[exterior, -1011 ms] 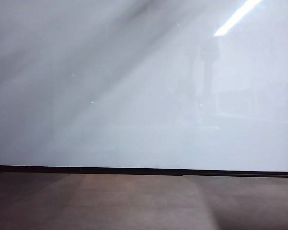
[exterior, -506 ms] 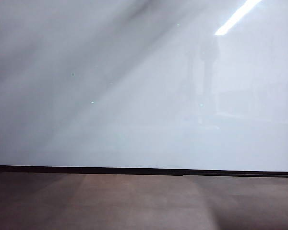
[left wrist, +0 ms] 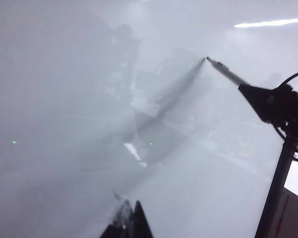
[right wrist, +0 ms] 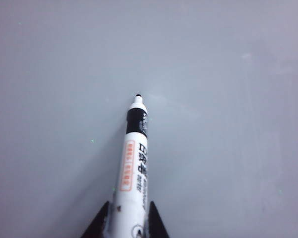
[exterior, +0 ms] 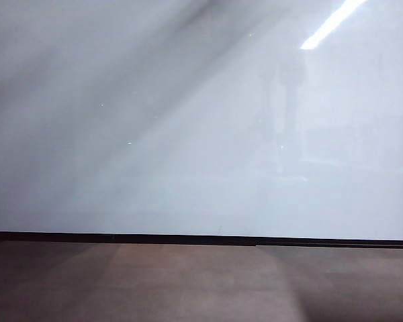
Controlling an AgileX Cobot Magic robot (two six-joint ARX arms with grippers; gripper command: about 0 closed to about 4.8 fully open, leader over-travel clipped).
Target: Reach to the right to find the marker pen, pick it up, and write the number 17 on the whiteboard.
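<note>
The whiteboard (exterior: 188, 134) fills most of the exterior view, glossy white with a thin black frame (exterior: 188, 239), and no arm shows there. My right gripper (right wrist: 128, 208) is shut on the marker pen (right wrist: 134, 163), a white barrel with a black band and its black tip bared toward the board (right wrist: 228, 99). In the left wrist view the marker pen (left wrist: 226, 73) juts from the right gripper (left wrist: 246, 89), and its tip meets its own shadow on the board (left wrist: 64, 124). My left gripper (left wrist: 131, 218) hovers over the board with its tips together and nothing between them. I see no ink marks.
A brown surface (exterior: 188, 282) runs below the board's lower frame. A bright light streak (exterior: 332, 23) reflects at the board's upper right. The board's black side frame (left wrist: 278, 188) and cables of the right arm (left wrist: 293, 79) show in the left wrist view.
</note>
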